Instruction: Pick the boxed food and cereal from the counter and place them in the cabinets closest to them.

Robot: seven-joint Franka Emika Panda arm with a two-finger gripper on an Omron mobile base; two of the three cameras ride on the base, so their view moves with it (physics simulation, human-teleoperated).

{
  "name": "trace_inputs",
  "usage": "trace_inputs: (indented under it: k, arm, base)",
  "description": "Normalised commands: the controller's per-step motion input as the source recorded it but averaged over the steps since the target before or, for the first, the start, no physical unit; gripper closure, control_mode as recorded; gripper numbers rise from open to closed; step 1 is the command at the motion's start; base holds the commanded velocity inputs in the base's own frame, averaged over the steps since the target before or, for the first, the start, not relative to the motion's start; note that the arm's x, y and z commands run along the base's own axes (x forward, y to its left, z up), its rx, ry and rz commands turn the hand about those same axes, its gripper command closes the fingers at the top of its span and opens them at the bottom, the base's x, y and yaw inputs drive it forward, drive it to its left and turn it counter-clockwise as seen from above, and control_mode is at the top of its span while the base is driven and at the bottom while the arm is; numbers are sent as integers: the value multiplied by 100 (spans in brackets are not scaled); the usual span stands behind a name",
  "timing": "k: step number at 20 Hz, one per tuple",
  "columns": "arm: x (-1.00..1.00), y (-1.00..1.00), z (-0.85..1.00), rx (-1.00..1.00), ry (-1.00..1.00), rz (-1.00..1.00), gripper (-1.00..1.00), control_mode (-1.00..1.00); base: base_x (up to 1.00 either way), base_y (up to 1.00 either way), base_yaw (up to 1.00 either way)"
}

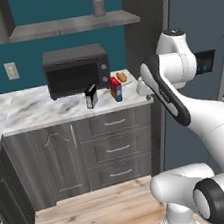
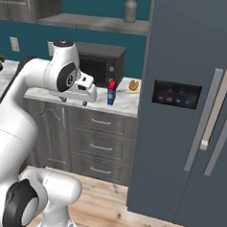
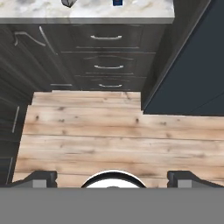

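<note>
Boxed food [image 1: 91, 96] and cereal [image 1: 116, 88] near counter [image 1: 22, 109] front edge, fingers [image 3: 41, 178] spread

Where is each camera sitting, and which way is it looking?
Left base view: behind the arm's left, facing the counter, microwave, boxed food, cereal; arm at right.
Right base view: behind its right, facing the fridge; arm at left.
Hand view: looks down at the floor and drawers; open pincer tips below.
Both base views share microwave and cereal.

Teal wall [image 1: 69, 42], plank floor [image 3: 87, 131], blue-grey fridge [image 2: 187, 53], open shelf [image 1: 71, 25]
</note>
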Motion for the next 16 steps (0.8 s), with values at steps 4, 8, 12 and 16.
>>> trace_inputs:
  k: [4, 8, 12, 16]
  arm:
    - [0, 0, 0, 0, 0, 0, -100, 100]
    - [0, 0, 0, 0, 0, 0, -100, 100]
    - [0, 0, 0, 0, 0, 0, -100, 100]
    - [0, 0, 0, 0, 0, 0, -100, 100]
  base:
    - [12, 0, 0]
    - [31, -3, 0]
    - [42, -5, 0]
    - [47, -5, 0]
